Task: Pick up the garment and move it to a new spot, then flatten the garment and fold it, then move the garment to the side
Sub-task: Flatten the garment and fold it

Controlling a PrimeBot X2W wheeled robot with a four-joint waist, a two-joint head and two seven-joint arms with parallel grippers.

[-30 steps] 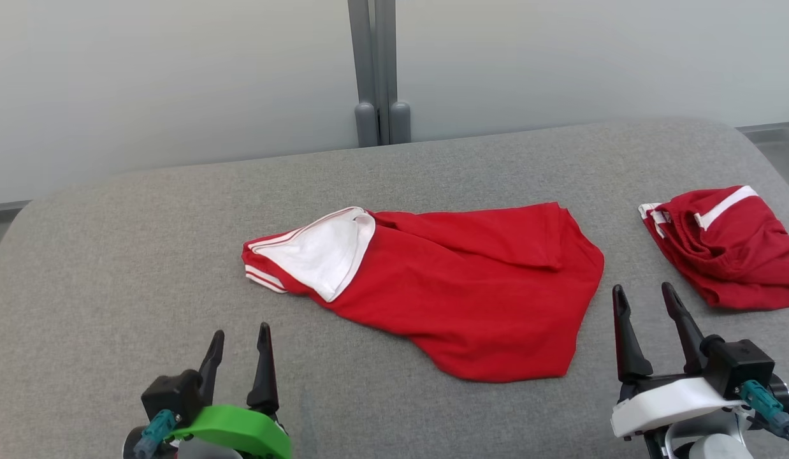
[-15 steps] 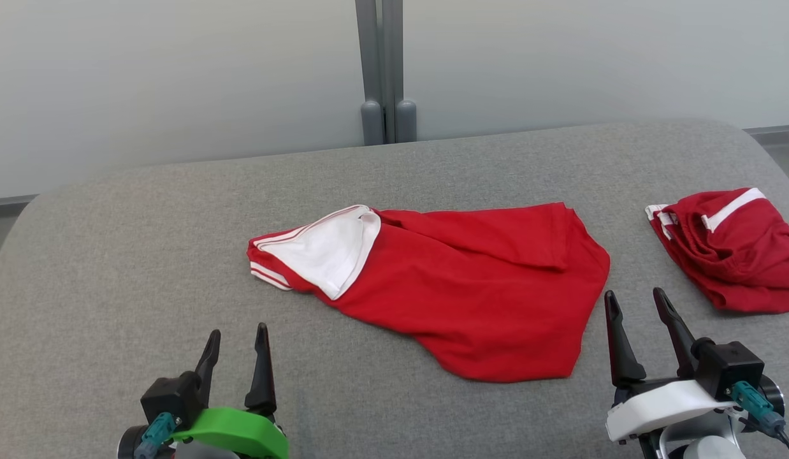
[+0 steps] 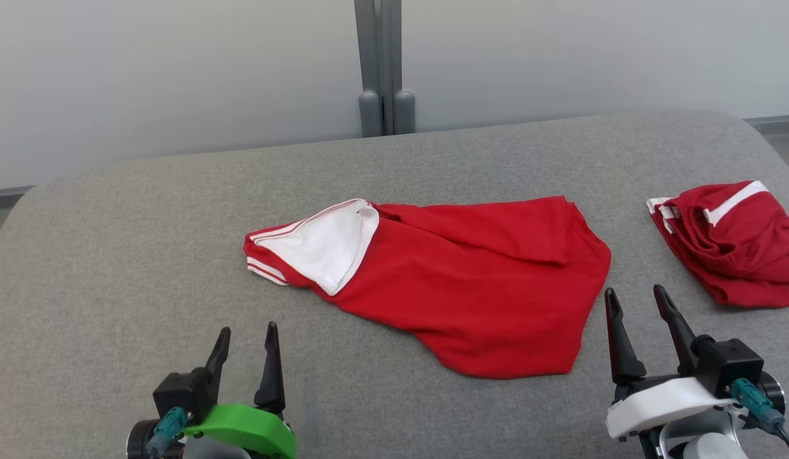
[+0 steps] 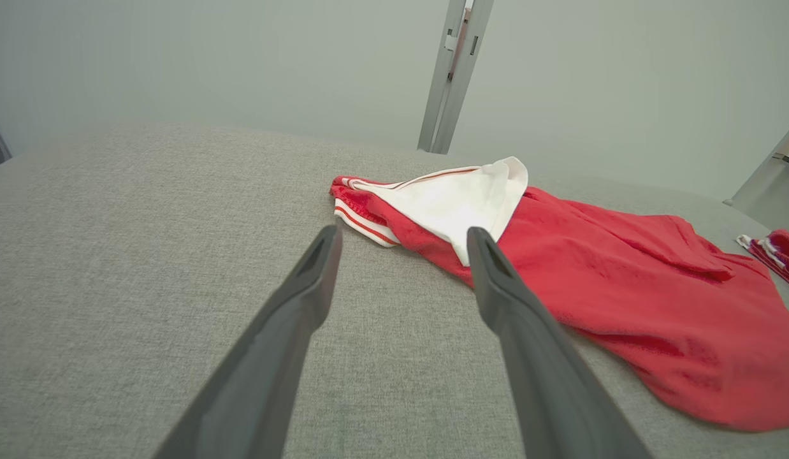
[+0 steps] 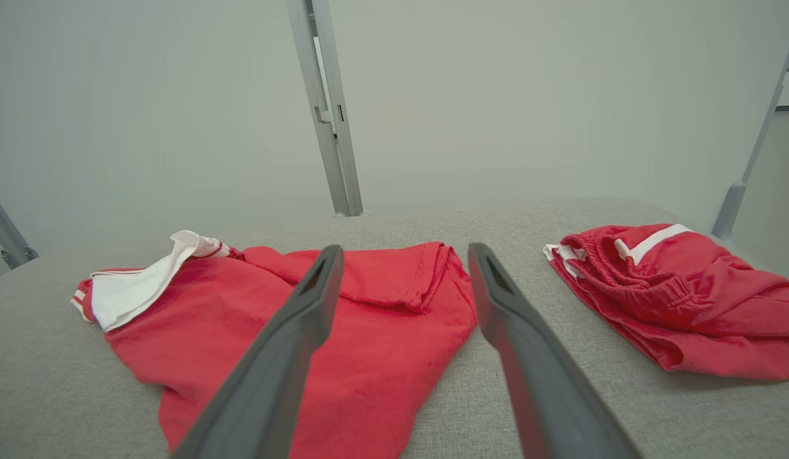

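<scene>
across the middle of the grey padded surface [image 3: 114, 255] lies the garment [image 3: 471, 280], red and spread mostly flat, its far right corner folded over and a white panel [image 3: 324, 248] turned up at its left end. a second red piece [image 3: 738, 242], bunched and with a white stripe, sits well apart from it at the right edge. the right gripper [image 3: 634, 291] is at the near right, its fingers spread wide and empty, touching no cloth. the garment's right corner is just left of its tips and beyond them, and the second red piece lies to its right. the left gripper [image 3: 248, 329] is likewise spread wide and empty over bare surface. the garment's white end lies beyond it and to its right, apart from its fingertips.
</scene>
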